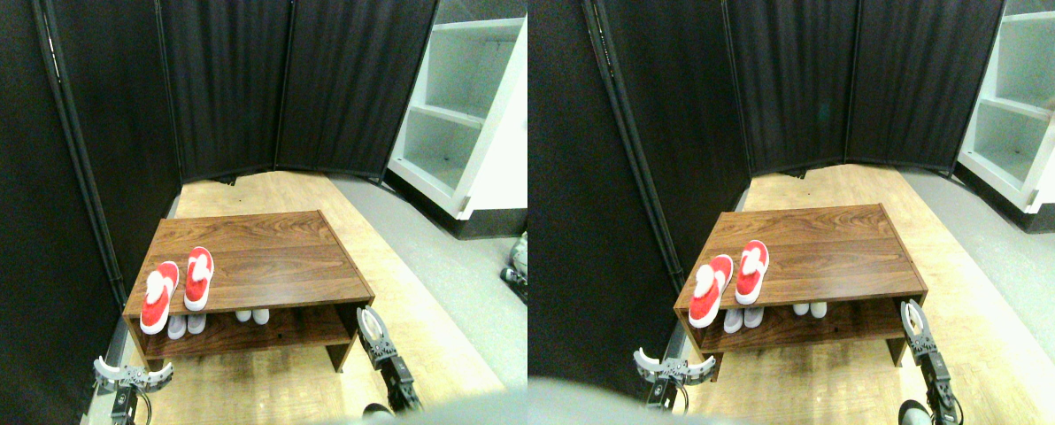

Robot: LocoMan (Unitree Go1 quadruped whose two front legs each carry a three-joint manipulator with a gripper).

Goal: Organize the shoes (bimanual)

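Wooden rack (262,257): red shoes (178,288) atop, seemingly two pale pairs (218,320) beneath.

Glossy dark wood-grain rack (253,257); red cloth shoes (178,288), white trim.

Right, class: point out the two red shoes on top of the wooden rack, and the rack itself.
Left red shoe (158,297), stereo pair view, on its red upper.
Right red shoe (197,279), stereo pair view, on its red upper.
Wooden rack (288,257), stereo pair view, on a bare part of its top board.
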